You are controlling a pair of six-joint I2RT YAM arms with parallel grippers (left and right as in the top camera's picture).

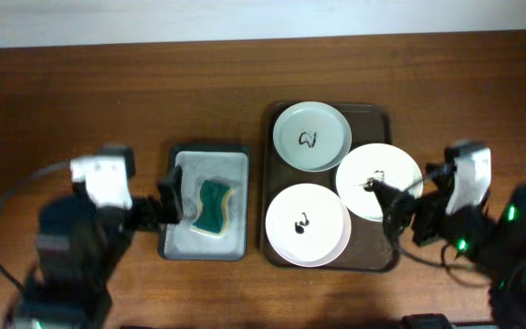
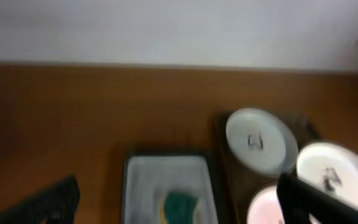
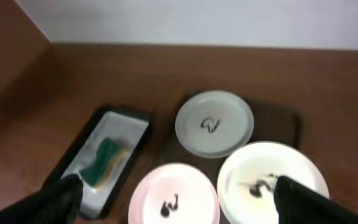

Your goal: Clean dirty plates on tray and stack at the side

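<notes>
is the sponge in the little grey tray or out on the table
In the tray. The sponge lies flat inside the grey tray, fully within its rim, left of the plates.

The overhead picture is bright and even, with thin shadows beside the plates [image 1: 311, 136], but the left arm [image 1: 71, 247] and the right arm [image 1: 510, 242] in the lower corners look smeared. The left wrist picture is fuzzy all over, so the plate marks are hard to read. The right wrist picture is sharper, yet the near plate [image 3: 185, 186] looks pink and the dark fingers [image 3: 55, 199] at the bottom are blurry.
</notes>
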